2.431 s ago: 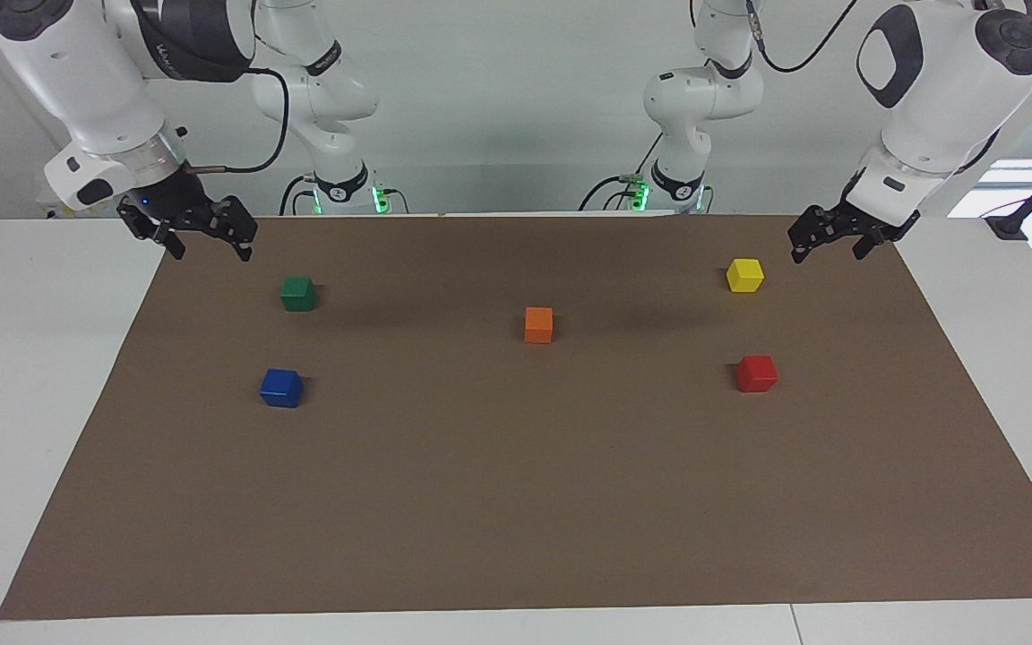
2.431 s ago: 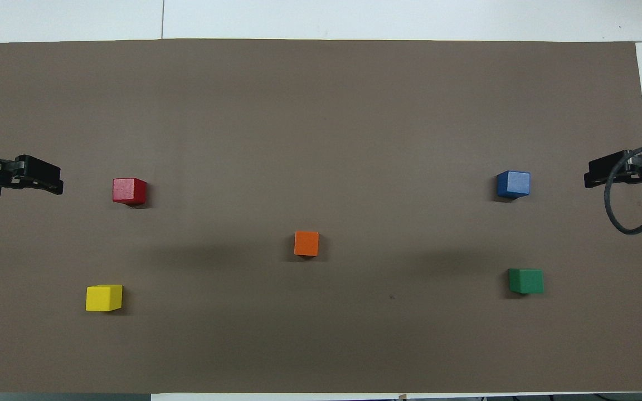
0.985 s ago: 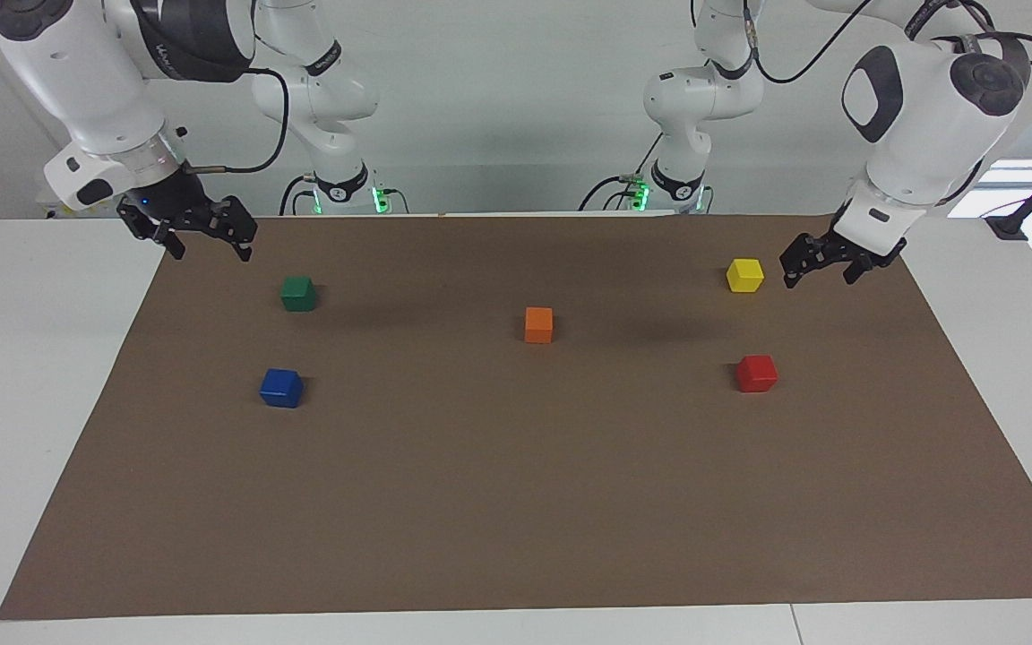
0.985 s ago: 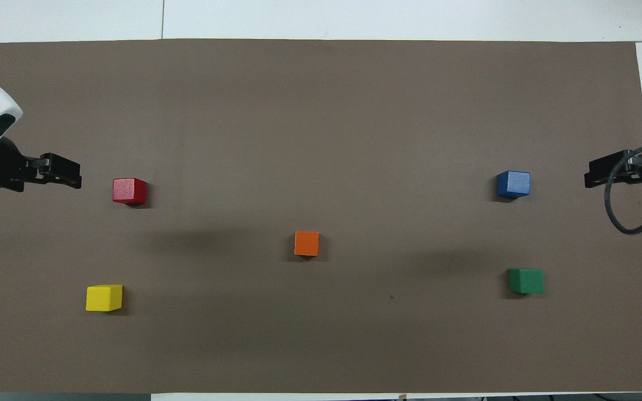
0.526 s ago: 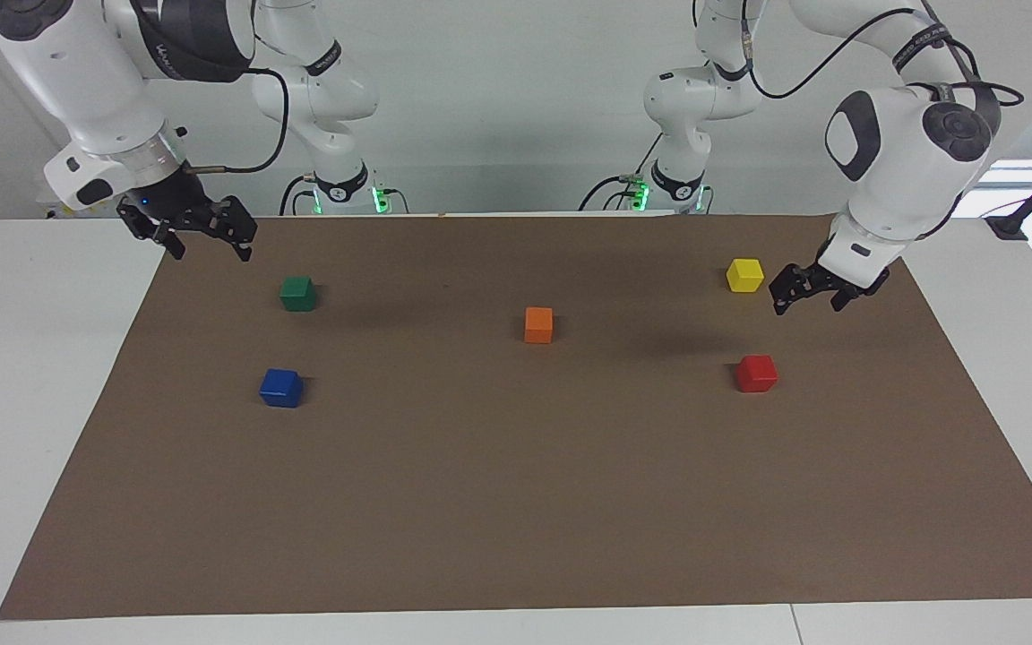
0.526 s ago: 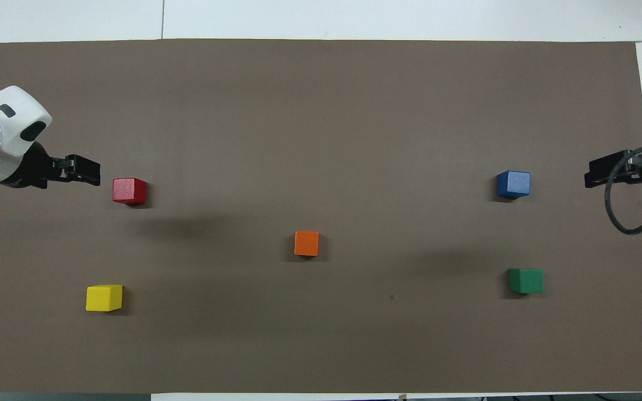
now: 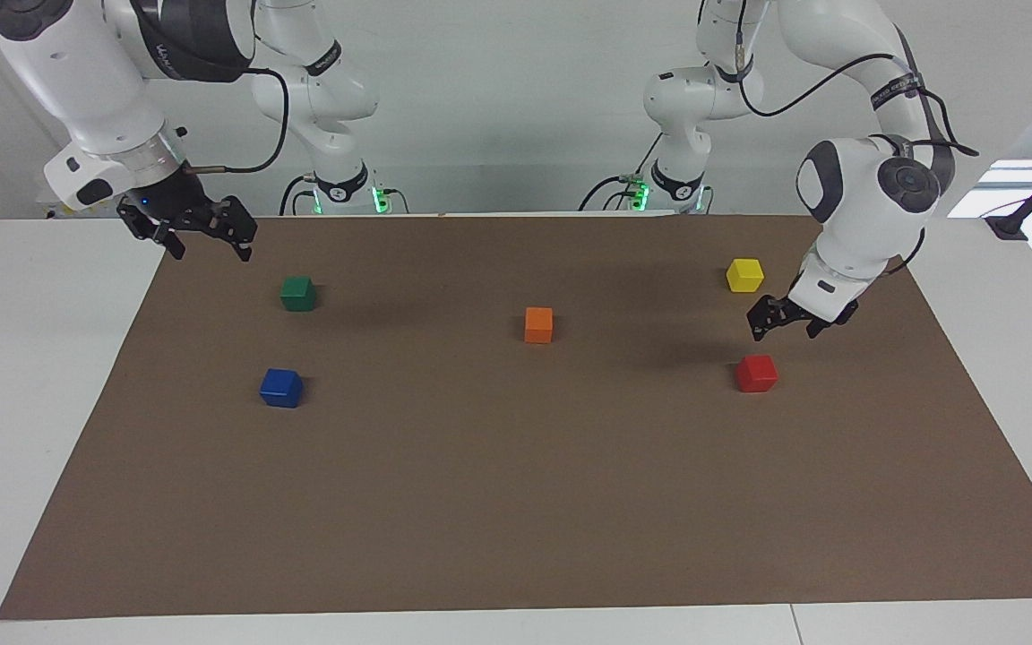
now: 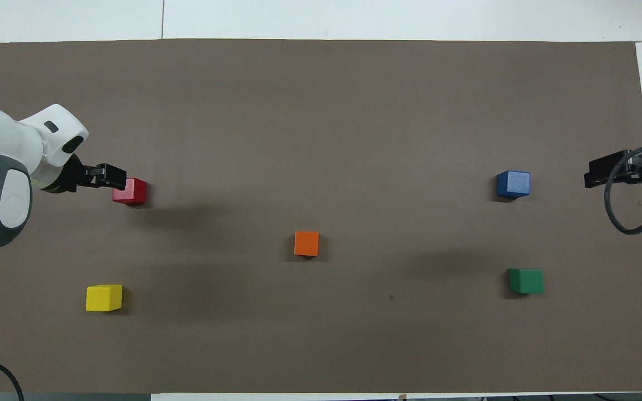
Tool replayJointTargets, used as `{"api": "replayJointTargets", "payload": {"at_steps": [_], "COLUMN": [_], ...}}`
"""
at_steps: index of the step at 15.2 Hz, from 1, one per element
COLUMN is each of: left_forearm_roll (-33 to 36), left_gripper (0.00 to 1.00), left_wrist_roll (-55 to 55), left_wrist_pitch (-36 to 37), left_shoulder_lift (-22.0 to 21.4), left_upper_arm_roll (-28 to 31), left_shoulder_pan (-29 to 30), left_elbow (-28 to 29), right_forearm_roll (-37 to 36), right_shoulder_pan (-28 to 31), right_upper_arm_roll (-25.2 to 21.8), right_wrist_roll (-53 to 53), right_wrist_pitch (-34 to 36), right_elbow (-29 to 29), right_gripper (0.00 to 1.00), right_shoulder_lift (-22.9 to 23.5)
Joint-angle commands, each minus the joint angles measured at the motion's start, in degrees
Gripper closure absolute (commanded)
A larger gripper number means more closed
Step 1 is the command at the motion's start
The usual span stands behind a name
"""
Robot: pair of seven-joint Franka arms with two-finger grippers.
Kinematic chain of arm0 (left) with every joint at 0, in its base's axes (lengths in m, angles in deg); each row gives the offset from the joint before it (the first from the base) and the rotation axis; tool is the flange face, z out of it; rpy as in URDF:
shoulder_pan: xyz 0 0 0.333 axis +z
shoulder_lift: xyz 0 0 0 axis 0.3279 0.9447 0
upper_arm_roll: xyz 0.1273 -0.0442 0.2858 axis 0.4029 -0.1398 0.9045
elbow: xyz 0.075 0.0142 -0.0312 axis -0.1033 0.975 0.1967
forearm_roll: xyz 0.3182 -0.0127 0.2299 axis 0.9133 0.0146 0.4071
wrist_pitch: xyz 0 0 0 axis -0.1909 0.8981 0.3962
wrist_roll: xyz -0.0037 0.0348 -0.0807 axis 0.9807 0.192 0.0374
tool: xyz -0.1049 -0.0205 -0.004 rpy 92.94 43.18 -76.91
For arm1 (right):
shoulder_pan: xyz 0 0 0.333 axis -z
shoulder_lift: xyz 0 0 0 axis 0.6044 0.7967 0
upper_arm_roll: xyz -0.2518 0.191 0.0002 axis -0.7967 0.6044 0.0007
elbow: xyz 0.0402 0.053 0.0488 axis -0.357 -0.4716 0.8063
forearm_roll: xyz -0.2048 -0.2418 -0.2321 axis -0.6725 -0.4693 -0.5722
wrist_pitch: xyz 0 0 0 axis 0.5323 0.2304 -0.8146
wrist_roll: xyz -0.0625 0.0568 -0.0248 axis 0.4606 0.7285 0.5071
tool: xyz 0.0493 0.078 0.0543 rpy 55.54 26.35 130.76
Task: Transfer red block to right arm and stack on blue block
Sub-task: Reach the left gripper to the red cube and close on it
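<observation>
A: What has been changed in the last moments?

B: The left gripper (image 7: 783, 328) has been brought down and away from the table's edge. A short while ago it was held higher up, near the mat's edge; now it is hung over the brown mat (image 7: 516, 502) just short of the red block (image 7: 756, 373), on the side nearer the robots. From overhead its tips are seen overlapping the block's corner, but in the facing view a gap is shown, so no contact is made yet.

A: And how are its fingers set?

B: They are spread apart, with nothing held between them. The right gripper (image 7: 202, 235) is likewise left spread and empty; it has not been moved, and is kept waiting over the mat's edge near the blue block.

A: Where are the task's blocks found?

B: The red block is left untouched toward the left arm's end. The blue block (image 7: 281, 387) is set well apart, toward the right arm's end, with the orange block (image 7: 538, 324) between them.

A: What is meant for the task?

B: The approach is judged nearly finished. A final descent around the red block is called for; the grasp, handover and stacking are not yet begun.
</observation>
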Motion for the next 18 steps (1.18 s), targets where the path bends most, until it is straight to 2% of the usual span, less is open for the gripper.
{"api": "replayJointTargets", "payload": {"at_steps": [1,4,11,13,18], "left_forearm_roll": [0.2,0.2,0.3,0.5,0.7], "left_gripper": [0.0,0.0,0.0,0.0,0.0], "left_wrist_roll": [0.6,0.4,0.3,0.4,0.1], "left_wrist_pitch": [-6.2,-9.3,-13.7,-15.1,-15.2], "left_shoulder_lift": [-0.1,0.1,5.5,7.6,7.8], "left_upper_arm_roll": [0.7,0.7,0.8,0.8,0.8], "left_shoulder_pan": [-1.1,-0.8,-0.9,-1.1,-0.5], "left_elbow": [4.3,6.4,6.1,5.8,5.7], "right_forearm_roll": [0.7,0.7,1.0,6.6,23.1], "right_shoulder_pan": [0.9,0.9,-0.1,0.1,1.3], "right_upper_arm_roll": [0.5,0.5,1.2,1.1,1.1], "right_wrist_roll": [-1.2,-1.1,-2.3,-4.3,-7.2], "right_wrist_pitch": [0.2,0.1,-0.9,-1.1,-2.2], "right_elbow": [-1.4,-1.4,-1.3,-1.4,-1.9], "right_gripper": [0.0,0.0,0.0,0.0,0.0], "right_shoulder_lift": [-1.4,-1.4,-1.1,-0.8,1.3]}}
